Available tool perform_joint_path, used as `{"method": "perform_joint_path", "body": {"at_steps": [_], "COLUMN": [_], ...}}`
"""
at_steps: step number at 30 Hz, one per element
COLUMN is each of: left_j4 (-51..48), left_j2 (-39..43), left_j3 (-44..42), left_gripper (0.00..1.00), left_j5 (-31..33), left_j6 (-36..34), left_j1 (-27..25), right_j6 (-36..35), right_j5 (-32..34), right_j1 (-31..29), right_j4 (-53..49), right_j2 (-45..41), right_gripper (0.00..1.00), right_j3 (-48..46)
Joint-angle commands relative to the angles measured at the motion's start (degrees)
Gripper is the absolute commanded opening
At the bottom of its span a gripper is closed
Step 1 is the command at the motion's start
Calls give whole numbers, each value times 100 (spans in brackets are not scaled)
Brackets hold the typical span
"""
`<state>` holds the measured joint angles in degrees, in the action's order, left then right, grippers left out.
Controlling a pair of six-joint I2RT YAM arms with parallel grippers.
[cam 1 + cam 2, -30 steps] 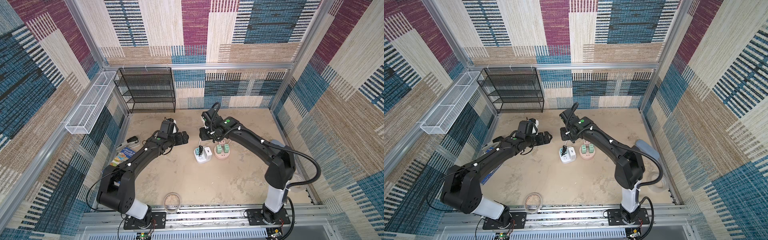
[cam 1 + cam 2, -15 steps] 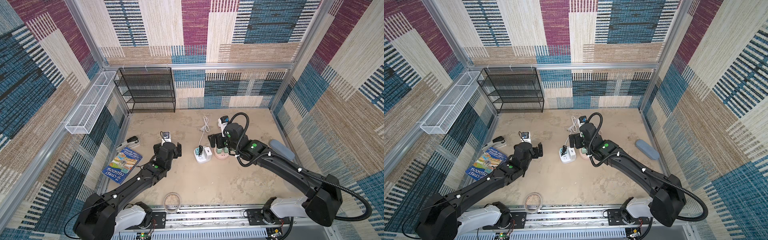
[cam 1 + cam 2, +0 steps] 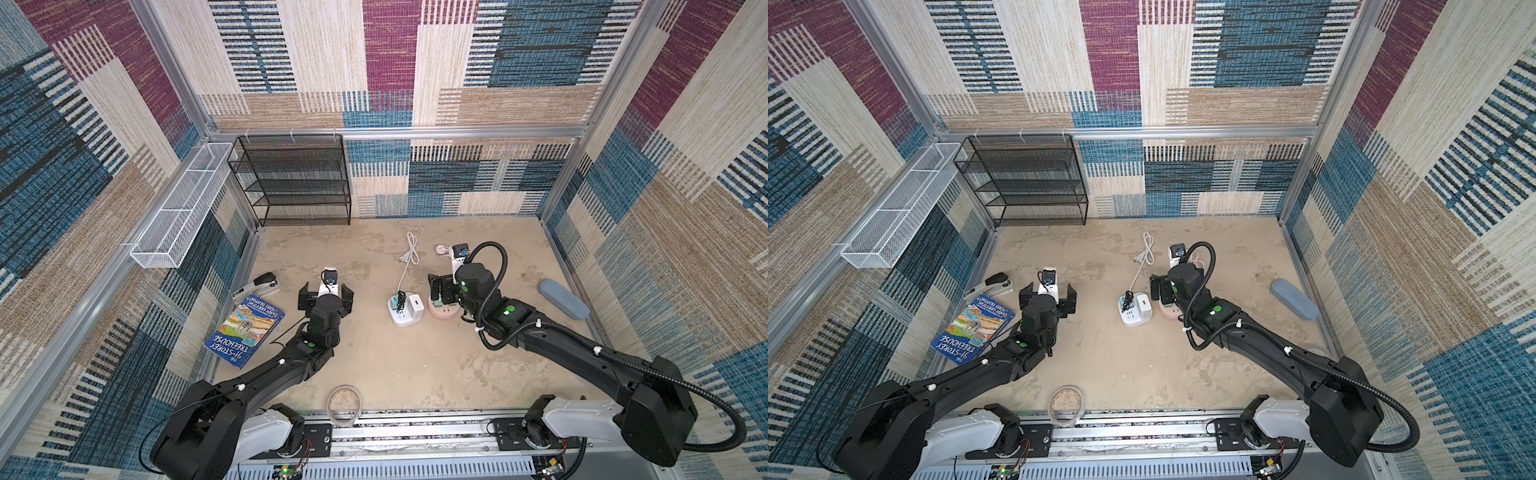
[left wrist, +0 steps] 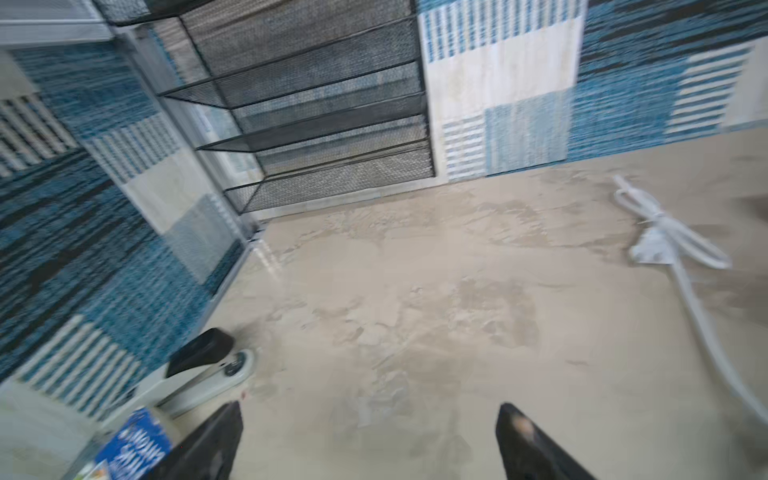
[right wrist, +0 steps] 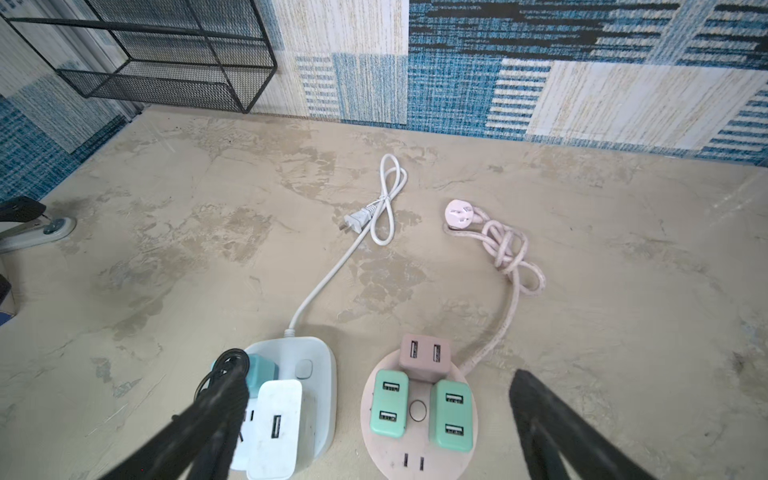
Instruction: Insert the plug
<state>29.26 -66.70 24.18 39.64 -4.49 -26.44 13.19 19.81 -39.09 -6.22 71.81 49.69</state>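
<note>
A white charger plug (image 5: 276, 428) sits in the white power strip (image 5: 316, 374), beside a teal plug (image 5: 259, 370) with a black cord coiled on it. Next to it lies a round pink strip (image 5: 415, 461) carrying two green chargers (image 5: 388, 409) and a pink one (image 5: 424, 357). My right gripper (image 5: 378, 374) hangs open high above the table near the pink strip (image 3: 442, 311), holding nothing; both top views show it there (image 3: 440, 293) (image 3: 1160, 291). My left gripper (image 3: 326, 287) (image 4: 370, 409) is open and empty over bare floor, left of the white strip (image 3: 401, 318).
The strips' loose cords end in a white plug (image 5: 357, 218) and a pink plug (image 5: 459, 214) farther back. A book (image 3: 245, 328) and stapler (image 3: 255, 284) lie at the left. A black mesh shelf (image 3: 295, 178), a blue-grey case (image 3: 563, 299) and a tape roll (image 3: 344, 405) are also here.
Both arms have swung back from a far reach. The left gripper drew away leftward from the white strip. The right gripper has opened and now hangs high near the pink strip.
</note>
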Motion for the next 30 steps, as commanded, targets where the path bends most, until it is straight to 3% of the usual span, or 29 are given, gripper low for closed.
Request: {"method": "perform_joint_path", "body": {"at_steps": [1,5,10,13,15,16,19,21,24,28,30], "left_j4": [339,1261,2779,1820,2319,3156,1816,2321,2030,2115,2115], "left_j2": [270,-152,-1740,-1687,-1942,-2255,-1988,-2172,-2145,-2133,-2143], "left_j3": [-293,-714,-629,-258,-472,-601,-174,-208,-121,-156,-160], "left_gripper": [100,100,99,96,97,94,99,99,99,99,99], "left_j5": [-27,-580,-1066,-1934,-2428,-2465,-2624,-2547,-2369,-2377,-2368], "left_j6": [110,366,415,409,444,350,445,356,480,467,468], "left_j1": [633,1352,1955,2129,2297,2360,2362,2370,2376,2380,2379], "right_j6": [-60,-207,-473,-549,-666,-709,-669,-752,-1309,-2150,-1929], "right_j5": [-169,-308,-258,-110,131,324,1140,1551,1743,1391,1103], "right_j1": [-2,-2,-9,-3,1,7,122,344,785,1496,1988], "right_j4": [598,836,862,1100,1280,1265,959,1010,2126,4317,4901], "right_j2": [-118,-187,-142,-365,-505,-541,-497,-508,-759,-622,-202], "right_gripper": [100,100,100,100,100,100,100,100,100,100,100], "right_j3": [-153,-275,-284,-431,-576,-609,-552,-657,-1337,-2491,-2737]}}
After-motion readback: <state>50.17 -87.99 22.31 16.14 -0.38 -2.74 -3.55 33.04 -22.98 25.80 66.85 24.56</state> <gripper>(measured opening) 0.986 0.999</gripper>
